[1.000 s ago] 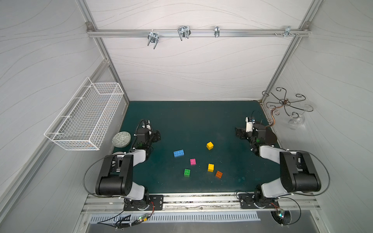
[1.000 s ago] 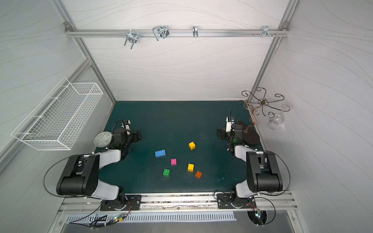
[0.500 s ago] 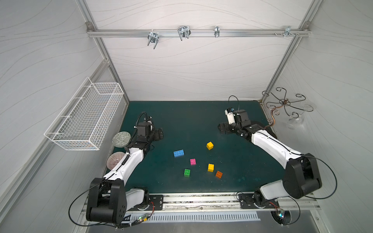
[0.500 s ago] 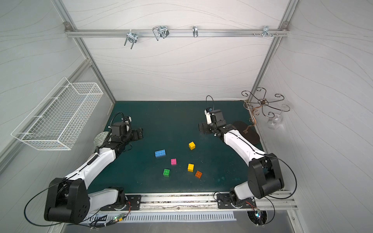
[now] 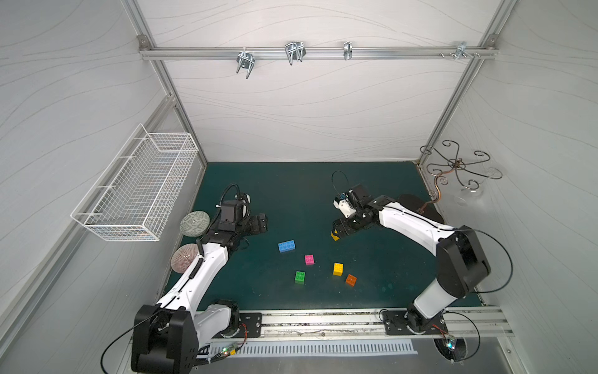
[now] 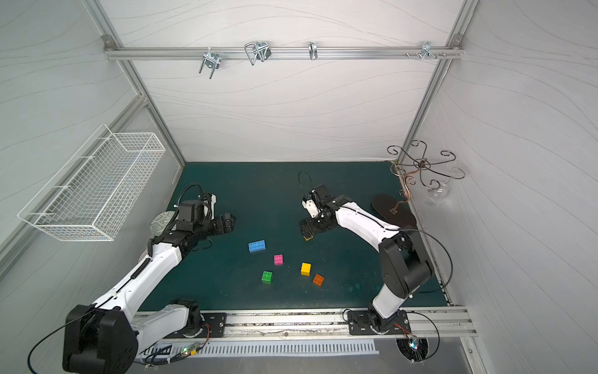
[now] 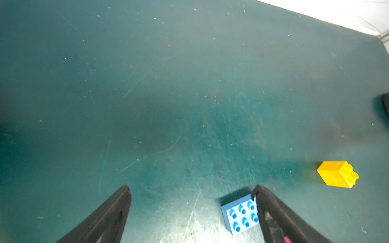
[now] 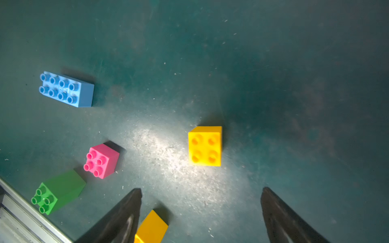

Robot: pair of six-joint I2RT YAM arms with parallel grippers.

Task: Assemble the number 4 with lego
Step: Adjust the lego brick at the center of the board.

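Right gripper (image 8: 201,194): jaws spread wide, empty | upper yellow brick (image 8: 205,146): square, directly ahead, centred on gap, right of centre in both top views | left gripper (image 7: 190,189): likewise spread, empty, farther off

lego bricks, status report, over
Left gripper jaws open, empty. Right gripper jaws open, at a yellow brick. Six lego bricks loose, none joined. Nothing in the way.
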